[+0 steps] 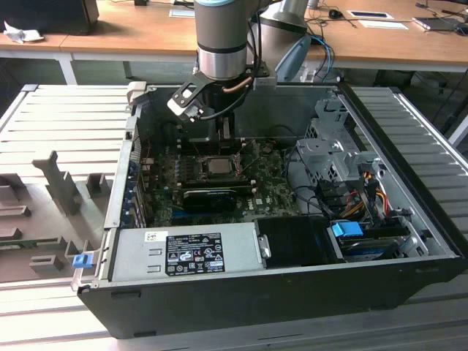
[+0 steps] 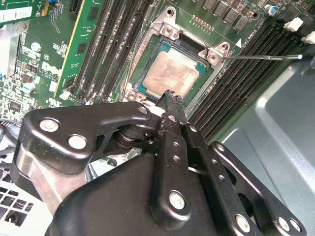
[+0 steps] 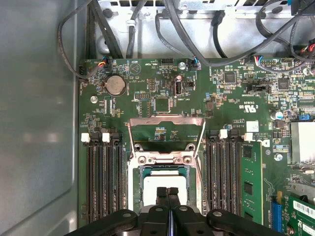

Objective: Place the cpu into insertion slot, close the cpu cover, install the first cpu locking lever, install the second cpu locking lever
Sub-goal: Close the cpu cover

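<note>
The cpu (image 2: 171, 73), a pale silvery-beige square, lies flat in the insertion slot (image 2: 147, 66) on the green board; it also appears in the first wrist view (image 3: 165, 181) and the exterior view (image 1: 216, 166). The cpu cover (image 3: 166, 129) is swung open and lies back beyond the socket, with the board visible through its window. A thin metal locking lever (image 2: 261, 57) sticks out sideways from the socket, unlatched. My gripper (image 3: 168, 192) (image 2: 170, 96) (image 1: 221, 139) is shut with nothing between its fingers. Its tips are just over the cpu's near edge.
Black memory slots (image 3: 103, 172) flank the socket, and a green memory stick (image 3: 252, 177) stands in one. The grey case wall (image 3: 34, 123) is close on one side. A power-supply box (image 1: 186, 252), a black expansion card (image 1: 208, 197) and a drive cage with cables (image 1: 336, 157) fill the case.
</note>
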{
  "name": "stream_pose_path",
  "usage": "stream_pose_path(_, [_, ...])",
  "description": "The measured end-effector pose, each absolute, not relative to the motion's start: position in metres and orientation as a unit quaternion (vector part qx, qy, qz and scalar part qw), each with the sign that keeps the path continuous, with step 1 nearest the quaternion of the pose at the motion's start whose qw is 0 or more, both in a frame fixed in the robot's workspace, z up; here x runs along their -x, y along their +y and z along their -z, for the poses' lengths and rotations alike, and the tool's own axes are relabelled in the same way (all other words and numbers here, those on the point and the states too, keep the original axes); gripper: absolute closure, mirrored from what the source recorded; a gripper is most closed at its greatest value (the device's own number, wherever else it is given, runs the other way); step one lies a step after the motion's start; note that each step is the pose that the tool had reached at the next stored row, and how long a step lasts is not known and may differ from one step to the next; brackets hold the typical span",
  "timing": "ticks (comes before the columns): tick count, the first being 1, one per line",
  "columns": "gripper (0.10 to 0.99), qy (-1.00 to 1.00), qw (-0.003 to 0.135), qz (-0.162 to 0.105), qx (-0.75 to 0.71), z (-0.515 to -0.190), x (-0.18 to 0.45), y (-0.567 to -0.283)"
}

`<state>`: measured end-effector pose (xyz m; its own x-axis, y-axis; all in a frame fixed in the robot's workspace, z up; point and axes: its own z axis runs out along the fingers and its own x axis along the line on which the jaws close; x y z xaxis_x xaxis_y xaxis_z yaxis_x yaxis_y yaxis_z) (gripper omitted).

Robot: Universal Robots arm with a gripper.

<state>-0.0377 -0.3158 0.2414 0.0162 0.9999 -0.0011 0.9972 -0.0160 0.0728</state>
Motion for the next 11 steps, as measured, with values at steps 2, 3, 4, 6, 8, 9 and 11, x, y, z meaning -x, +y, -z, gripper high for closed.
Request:
stream_pose_path(2, [0.980,0.701,0.026,-0.025,-0.712,-0.2415,0.0377,-0.3158])
stream_pose_path(3, [0.980,0.701,0.026,-0.025,-0.712,-0.2416,0.0377,-0.3157])
stream_pose_path(4, [0.980,0.701,0.027,-0.025,-0.712,-0.2422,0.0377,-0.3157])
stream_pose_path(6, [0.980,0.701,0.027,-0.025,-0.712,-0.2436,0.0377,-0.3157])
stream_pose_path(8, [0.980,0.701,0.027,-0.024,-0.712,-0.2457,0.0377,-0.3156])
stream_pose_path(9, [0.980,0.701,0.027,-0.024,-0.712,-0.2460,0.0377,-0.3156])
stream_pose_path(11, [0.980,0.701,0.027,-0.024,-0.712,-0.2461,0.0366,-0.3154])
